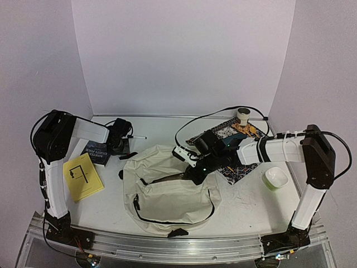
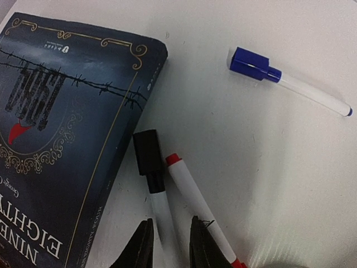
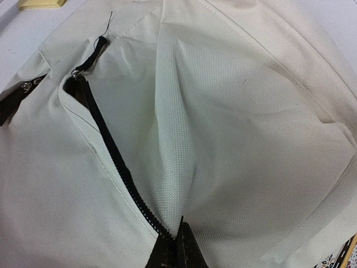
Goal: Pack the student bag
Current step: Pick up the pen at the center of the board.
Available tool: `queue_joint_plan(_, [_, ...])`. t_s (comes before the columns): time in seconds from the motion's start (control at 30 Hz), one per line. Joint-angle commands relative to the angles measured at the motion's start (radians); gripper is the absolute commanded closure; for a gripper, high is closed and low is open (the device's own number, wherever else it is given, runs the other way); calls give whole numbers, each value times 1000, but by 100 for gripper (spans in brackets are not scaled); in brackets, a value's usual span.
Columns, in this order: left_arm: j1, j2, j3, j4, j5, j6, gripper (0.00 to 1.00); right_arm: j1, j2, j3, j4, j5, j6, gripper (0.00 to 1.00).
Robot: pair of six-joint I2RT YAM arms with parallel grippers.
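Our left hand [image 2: 170, 237] hovers with its fingers set narrow on either side of the black-capped marker [image 2: 152, 167]. The marker's long axis runs straight away from the hand beside the book [image 2: 61, 139], so a squeeze across it should take it. The student bag [image 1: 167, 192] lies in the middle of the surface [image 1: 245, 206], to that hand's right, and our right hand [image 3: 178, 245] is clamped tight on the bag's edge along the zip [image 3: 111, 156].
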Motion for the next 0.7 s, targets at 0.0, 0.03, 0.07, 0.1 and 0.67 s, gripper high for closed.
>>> queue_joint_plan(0.0, [9,26,17,21,4,-9,73,4,5,18,-27,-32,-13,97])
queue_joint_plan(0.03, [10,31,19,21,5,-8,73,4,5,18,-27,-32,-13,97])
queue_joint_plan(0.07, [11,36,21,21,5,-7,73,4,6,19,-27,-32,-13,98])
queue_joint_plan(0.1, [12,41,22,20,6,-4,73,4,6,20,-28,-32,-13,97])
queue_joint_plan(0.67, [24,-81,-38,3,-30,38,100,3,11,29,-28,-24,-17,98])
